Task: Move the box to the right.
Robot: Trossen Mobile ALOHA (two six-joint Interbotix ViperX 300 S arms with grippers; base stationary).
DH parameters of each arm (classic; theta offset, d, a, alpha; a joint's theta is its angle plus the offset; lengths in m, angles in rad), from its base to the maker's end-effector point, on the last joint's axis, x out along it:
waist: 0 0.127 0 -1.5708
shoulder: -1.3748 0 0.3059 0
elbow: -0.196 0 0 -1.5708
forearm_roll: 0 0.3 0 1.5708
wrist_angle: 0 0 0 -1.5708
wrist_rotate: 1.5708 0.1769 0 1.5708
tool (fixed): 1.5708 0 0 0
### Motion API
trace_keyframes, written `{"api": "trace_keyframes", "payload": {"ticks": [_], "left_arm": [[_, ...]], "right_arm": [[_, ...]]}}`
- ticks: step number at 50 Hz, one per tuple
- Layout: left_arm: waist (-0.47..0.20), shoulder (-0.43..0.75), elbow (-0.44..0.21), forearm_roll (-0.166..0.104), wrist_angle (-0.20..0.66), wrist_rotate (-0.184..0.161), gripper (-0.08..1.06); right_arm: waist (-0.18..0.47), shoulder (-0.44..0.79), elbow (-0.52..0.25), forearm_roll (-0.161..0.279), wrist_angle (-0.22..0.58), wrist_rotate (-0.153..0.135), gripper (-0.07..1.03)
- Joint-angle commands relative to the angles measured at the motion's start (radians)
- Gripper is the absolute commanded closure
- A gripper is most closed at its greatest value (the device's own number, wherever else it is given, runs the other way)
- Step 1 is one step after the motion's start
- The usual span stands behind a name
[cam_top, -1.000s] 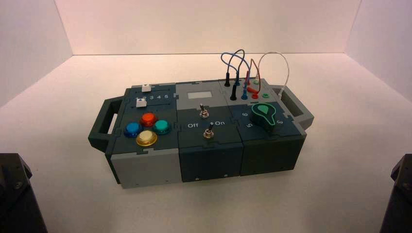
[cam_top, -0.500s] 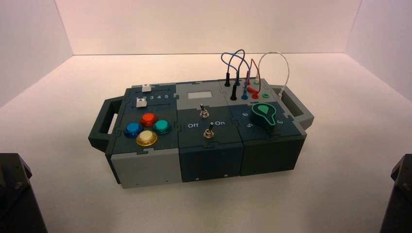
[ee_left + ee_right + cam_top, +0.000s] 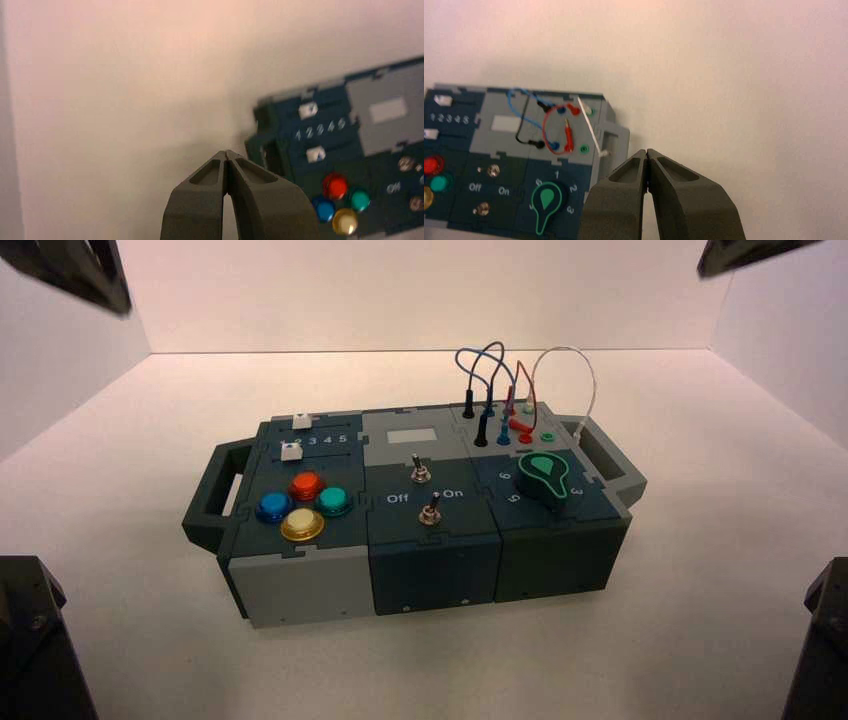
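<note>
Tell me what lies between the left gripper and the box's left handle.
Nothing: in the left wrist view, only bare white surface separates the shut left gripper from the left handle of the box.

You see the box [image 3: 420, 510] in dark teal with grey sections. At its nine-o'clock end sit the red button [image 3: 306, 484], blue button [image 3: 272, 506], teal button [image 3: 333, 501] and yellow button [image 3: 301, 525]. The knob [image 3: 545, 473] is green-outlined; the table [image 3: 700, 570] is white.
</note>
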Motion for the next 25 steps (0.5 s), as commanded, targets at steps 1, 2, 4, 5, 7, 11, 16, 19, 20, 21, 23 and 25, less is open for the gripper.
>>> {"api": "trace_keyframes", "payload": {"ticks": [1, 2, 4, 5, 7, 11, 16, 19, 20, 21, 23, 25], "left_arm": [[-0.005, 0.080, -0.052, -0.002, 0.051, -0.002, 1.01], [-0.006, 0.087, -0.054, -0.002, 0.057, -0.002, 1.01], [-0.009, 0.121, -0.063, -0.002, 0.080, 0.000, 1.01], [-0.011, 0.138, -0.066, -0.002, 0.087, -0.002, 1.01], [-0.017, 0.173, -0.069, -0.002, 0.101, -0.002, 1.01], [-0.038, 0.230, -0.075, -0.002, 0.112, 0.000, 1.01], [-0.074, 0.299, -0.080, -0.003, 0.112, -0.003, 1.01], [-0.089, 0.337, -0.084, -0.006, 0.110, -0.009, 1.01], [-0.094, 0.353, -0.084, -0.006, 0.110, -0.011, 1.01], [-0.097, 0.359, -0.086, -0.006, 0.112, -0.012, 1.01], [-0.106, 0.388, -0.091, -0.006, 0.112, -0.014, 1.01], [-0.110, 0.408, -0.092, -0.006, 0.110, -0.015, 1.01]], "right_arm": [[-0.005, 0.015, -0.026, 0.006, 0.003, 0.005, 0.99], [-0.005, 0.017, -0.026, 0.005, 0.003, 0.003, 0.99], [-0.005, 0.017, -0.028, 0.005, 0.003, 0.003, 0.99], [-0.005, 0.017, -0.028, 0.005, 0.003, 0.003, 0.99], [-0.005, 0.017, -0.028, 0.005, 0.002, 0.003, 0.99], [-0.005, 0.017, -0.029, 0.005, 0.003, 0.002, 0.99], [-0.005, 0.017, -0.029, 0.005, 0.003, 0.002, 0.99], [-0.005, 0.015, -0.031, 0.005, 0.003, 0.000, 0.99], [-0.005, 0.015, -0.031, 0.005, 0.003, 0.002, 0.99], [-0.005, 0.015, -0.032, 0.005, 0.005, 0.002, 0.99], [-0.005, 0.015, -0.034, 0.005, 0.003, 0.000, 0.99], [-0.005, 0.015, -0.034, 0.005, 0.003, 0.000, 0.99]]}}
